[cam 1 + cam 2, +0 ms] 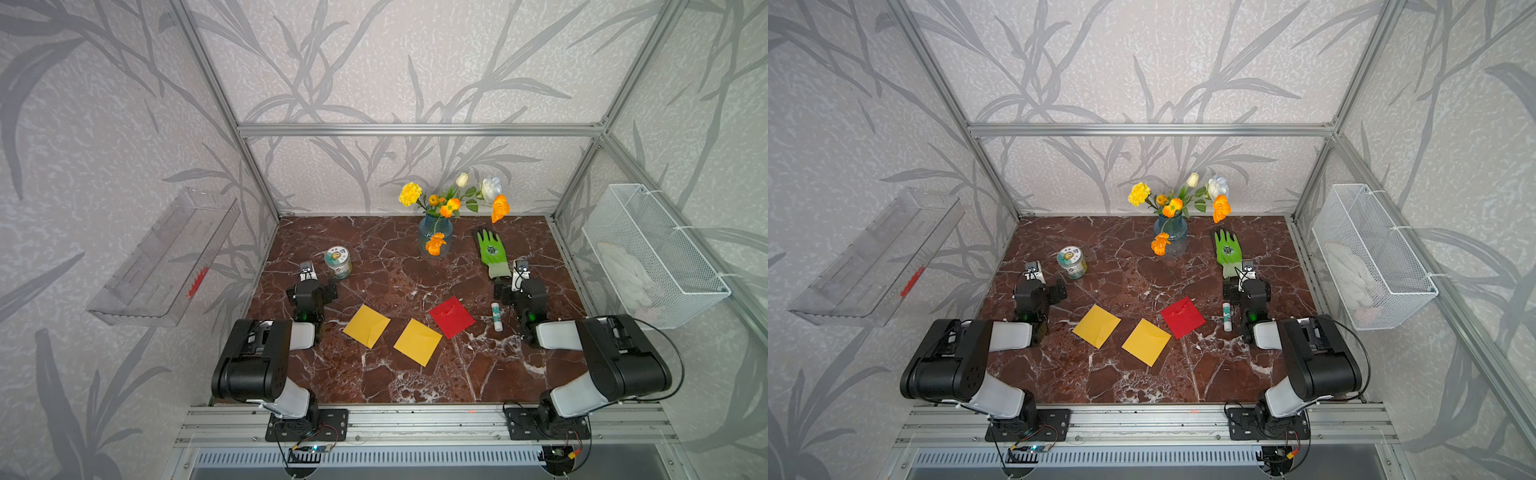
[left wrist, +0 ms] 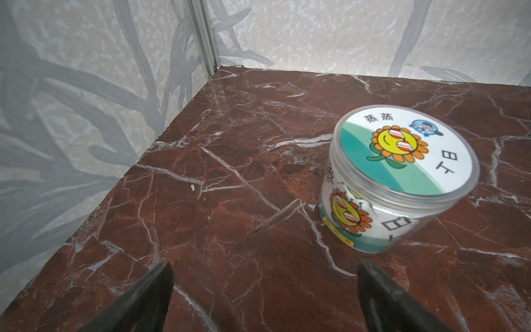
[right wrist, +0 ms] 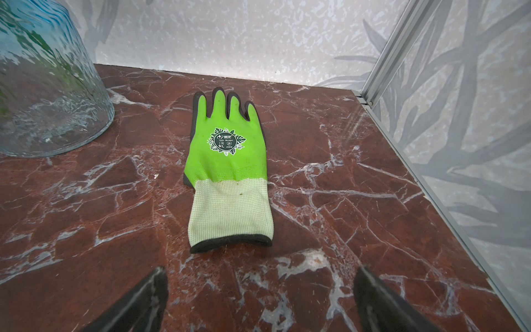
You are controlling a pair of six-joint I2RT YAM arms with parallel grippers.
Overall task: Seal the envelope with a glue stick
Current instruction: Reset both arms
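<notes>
The left hand [image 2: 264, 278] and right hand [image 3: 260, 284] hover spread and empty (nothing grasped yet), the glue stick [image 1: 496, 317] lying near the worktop's [image 1: 415, 374] right edge beside the red envelope [image 1: 451, 317], probably placed for the right hand's easy reach.

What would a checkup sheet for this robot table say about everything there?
Surface: dark red marble-patterned tabletop, no spills seen.
Job's things: small white glue stick with green band lies beside the right arm, untouched; red square paper envelope nearest it, not touching; two yellow square paper envelopes lie flat mid-table.
Clutter: round clear plastic jar with sunflower label; blue glass vase of flowers; green work glove lying flat.
Grippers: left gripper open, empty, facing the jar; right gripper open, empty, facing the glove.
Cables: thin black cable loops beside the right arm; small wires at both bases.
Surroundings: clear plastic shelf on one wall; white wire basket on the opposite wall.
</notes>
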